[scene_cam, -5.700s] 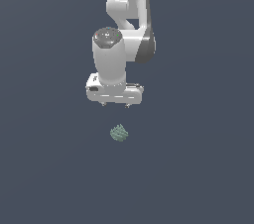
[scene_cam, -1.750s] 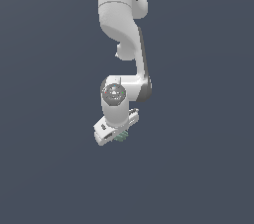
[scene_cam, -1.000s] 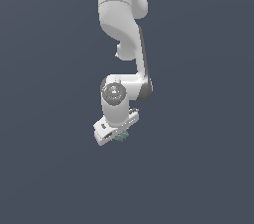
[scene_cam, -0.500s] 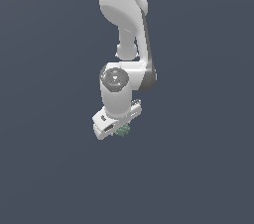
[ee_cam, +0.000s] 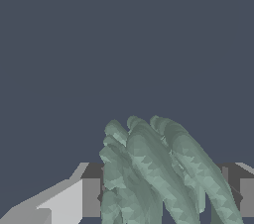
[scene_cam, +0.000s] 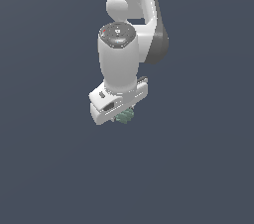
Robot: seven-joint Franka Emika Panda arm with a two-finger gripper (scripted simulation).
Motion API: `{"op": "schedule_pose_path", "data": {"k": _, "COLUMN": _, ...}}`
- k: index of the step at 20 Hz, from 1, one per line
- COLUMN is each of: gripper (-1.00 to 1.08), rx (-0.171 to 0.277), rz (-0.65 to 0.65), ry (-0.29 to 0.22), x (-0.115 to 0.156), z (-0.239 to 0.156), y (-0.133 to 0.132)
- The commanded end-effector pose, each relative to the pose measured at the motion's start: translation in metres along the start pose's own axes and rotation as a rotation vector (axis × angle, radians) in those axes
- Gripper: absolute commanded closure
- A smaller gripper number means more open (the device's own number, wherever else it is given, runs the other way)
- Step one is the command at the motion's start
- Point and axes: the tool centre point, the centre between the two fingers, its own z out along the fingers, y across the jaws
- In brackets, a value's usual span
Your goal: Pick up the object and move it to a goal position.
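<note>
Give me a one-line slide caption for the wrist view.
Wrist view: gripper shut on the bumpy grey-green object, against a plain dark background.

Exterior high, distant; wrist close; shared object [scene_cam: 126, 116]

A bare simulated space, not a real room: a flat, uniform slate-grey backdrop [scene_cam: 44, 168] fills both views, and the smooth white robot arm [scene_cam: 121, 62] looks computer-rendered.
</note>
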Motion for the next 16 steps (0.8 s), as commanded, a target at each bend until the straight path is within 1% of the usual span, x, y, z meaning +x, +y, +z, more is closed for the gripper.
{"op": "schedule_pose_path", "data": {"k": 1, "gripper": 1.08, "rx": 0.000, "rz": 0.000, "ry": 0.000, "x": 0.000, "z": -0.030, "y": -0.004}}
{"op": "schedule_pose_path", "data": {"k": 10, "gripper": 1.08, "rx": 0.001, "rz": 0.000, "ry": 0.000, "x": 0.004, "z": -0.132, "y": -0.015}}
{"op": "schedule_pose_path", "data": {"k": 16, "gripper": 1.08, "rx": 0.001, "rz": 0.000, "ry": 0.000, "x": 0.007, "z": -0.179, "y": -0.019}}
